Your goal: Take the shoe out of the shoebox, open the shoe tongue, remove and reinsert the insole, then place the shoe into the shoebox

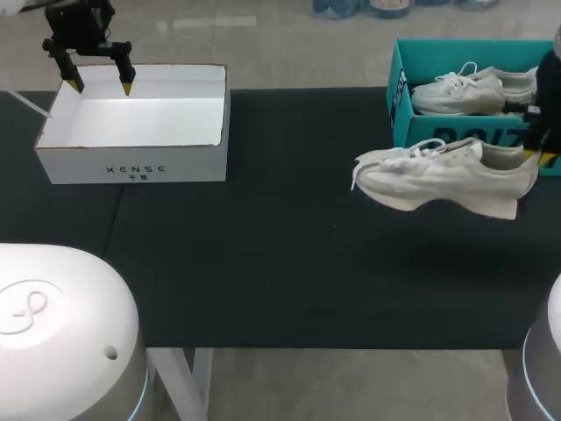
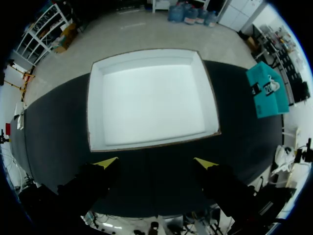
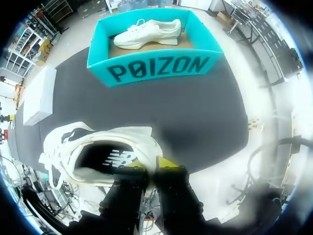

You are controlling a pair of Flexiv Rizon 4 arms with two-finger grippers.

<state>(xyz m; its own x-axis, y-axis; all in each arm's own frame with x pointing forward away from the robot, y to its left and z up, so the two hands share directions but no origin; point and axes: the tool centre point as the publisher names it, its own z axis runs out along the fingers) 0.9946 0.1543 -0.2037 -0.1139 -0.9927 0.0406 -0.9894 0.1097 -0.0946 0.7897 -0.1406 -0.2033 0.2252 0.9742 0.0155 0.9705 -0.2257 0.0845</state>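
Left arm (image 1: 83,26) hovering at far left over open white box (image 1: 131,162), left jaws pointing down, spread wide, gripping nothing. Right arm (image 1: 548,96) coming in at right edge, right jaws pinching heel collar of white shoe (image 1: 447,175). Shoe hanging above dark bench (image 1: 280,263), toe pointing left, laces dangling, just near side of teal shoebox (image 1: 399,105). Second shoe (image 1: 465,90) lying inside shoebox. Shoebox showing large dark lettering on near wall; white box carrying small dark print on near wall; shoe's insole bearing pale logo.
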